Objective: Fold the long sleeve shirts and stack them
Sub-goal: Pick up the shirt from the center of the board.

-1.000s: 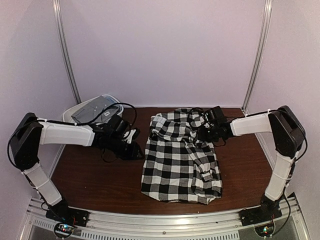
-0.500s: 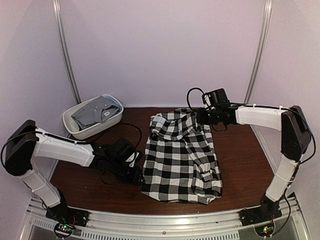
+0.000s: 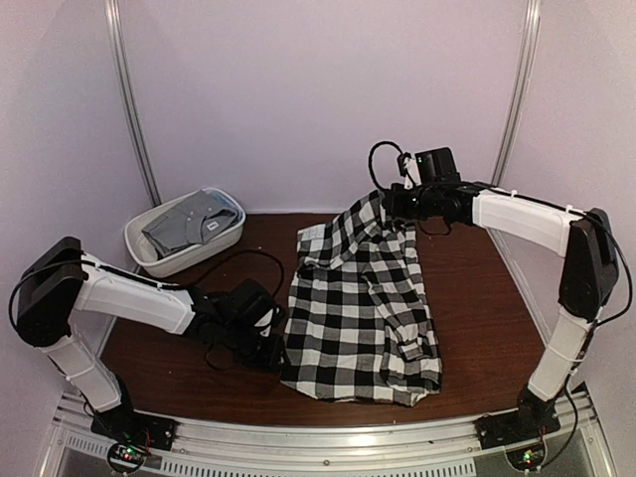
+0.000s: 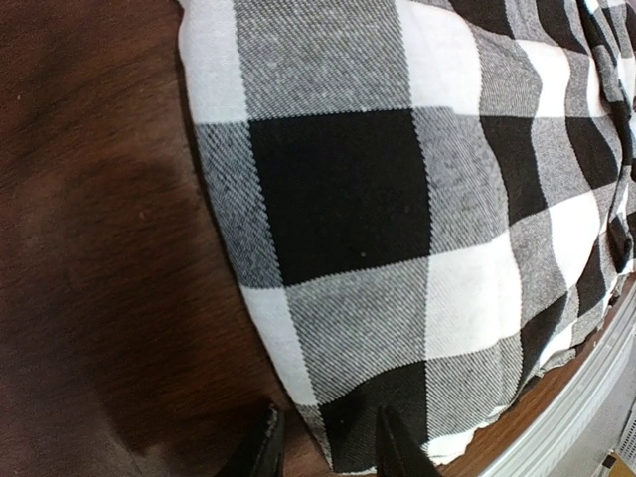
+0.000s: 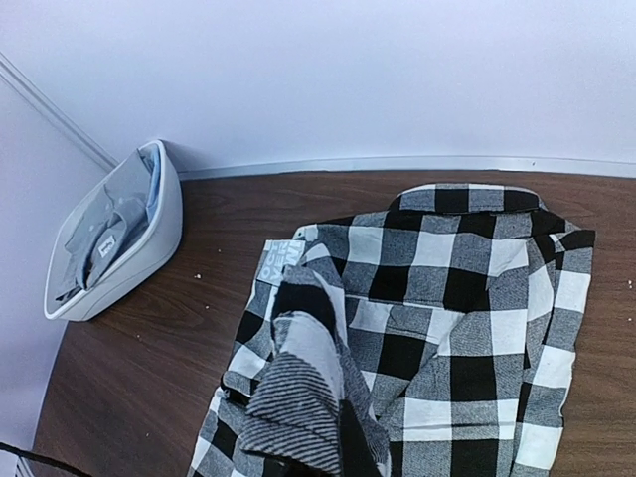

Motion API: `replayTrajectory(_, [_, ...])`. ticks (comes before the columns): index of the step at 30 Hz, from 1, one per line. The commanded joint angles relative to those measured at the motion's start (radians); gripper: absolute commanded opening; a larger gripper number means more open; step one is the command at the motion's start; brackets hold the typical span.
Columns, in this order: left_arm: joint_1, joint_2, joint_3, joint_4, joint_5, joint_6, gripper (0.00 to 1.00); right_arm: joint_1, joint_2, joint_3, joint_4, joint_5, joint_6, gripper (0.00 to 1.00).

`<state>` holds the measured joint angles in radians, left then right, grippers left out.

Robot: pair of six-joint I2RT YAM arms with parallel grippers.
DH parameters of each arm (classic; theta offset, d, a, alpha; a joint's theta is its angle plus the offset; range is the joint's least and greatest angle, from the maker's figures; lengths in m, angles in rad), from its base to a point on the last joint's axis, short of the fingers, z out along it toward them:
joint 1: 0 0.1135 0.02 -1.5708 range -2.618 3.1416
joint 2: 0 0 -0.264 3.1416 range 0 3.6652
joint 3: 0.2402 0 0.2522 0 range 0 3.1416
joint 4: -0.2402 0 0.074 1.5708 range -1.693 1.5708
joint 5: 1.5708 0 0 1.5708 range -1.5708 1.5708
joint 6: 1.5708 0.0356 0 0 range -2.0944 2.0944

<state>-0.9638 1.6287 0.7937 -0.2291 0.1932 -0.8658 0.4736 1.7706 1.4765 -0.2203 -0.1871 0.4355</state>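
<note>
Checked shirt (image 3: 358,318) flat, corner aloft; grey shirt (image 3: 184,227) folded

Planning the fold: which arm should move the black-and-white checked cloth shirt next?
Right, probably: right gripper is shut on the raised far corner of the black-and-white checked cloth shirt; left gripper is open at the near hem.

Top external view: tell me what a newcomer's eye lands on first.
The big black-and-white checked shirt spread across the middle of the dark table, with the right gripper holding its far part raised. The left gripper sits open at the shirt's near left edge. At the far left, a white tub holds a grey shirt.
</note>
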Motion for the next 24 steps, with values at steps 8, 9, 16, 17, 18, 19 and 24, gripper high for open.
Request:
replayTrajectory(8, [-0.018, -0.027, 0.029, -0.009, -0.056, -0.032, 0.02, 0.002, 0.025, 0.126, -0.008, -0.022, -0.027, 0.0])
replayTrajectory(9, [-0.019, -0.041, 0.031, -0.021, -0.074, -0.035, 0.0, 0.002, 0.033, 0.145, -0.012, -0.019, -0.034, 0.0])
replayTrajectory(16, [-0.015, -0.116, 0.041, -0.149, -0.16, -0.014, 0.0, 0.0, 0.094, 0.267, -0.026, -0.028, -0.065, 0.0])
replayTrajectory(17, [-0.012, -0.126, 0.038, -0.161, -0.164, -0.01, 0.0, 0.0, 0.098, 0.279, -0.024, -0.03, -0.066, 0.0])
replayTrajectory(18, [-0.01, -0.135, 0.032, -0.17, -0.164, -0.005, 0.0, 0.0, 0.104, 0.288, -0.022, -0.033, -0.066, 0.0])
replayTrajectory(19, [-0.009, -0.142, 0.03, -0.179, -0.165, -0.001, 0.0, 0.0, 0.108, 0.297, -0.018, -0.036, -0.067, 0.0])
replayTrajectory(24, [-0.008, -0.155, 0.051, -0.223, -0.144, 0.046, 0.0, -0.002, 0.113, 0.318, 0.006, -0.022, -0.077, 0.0])
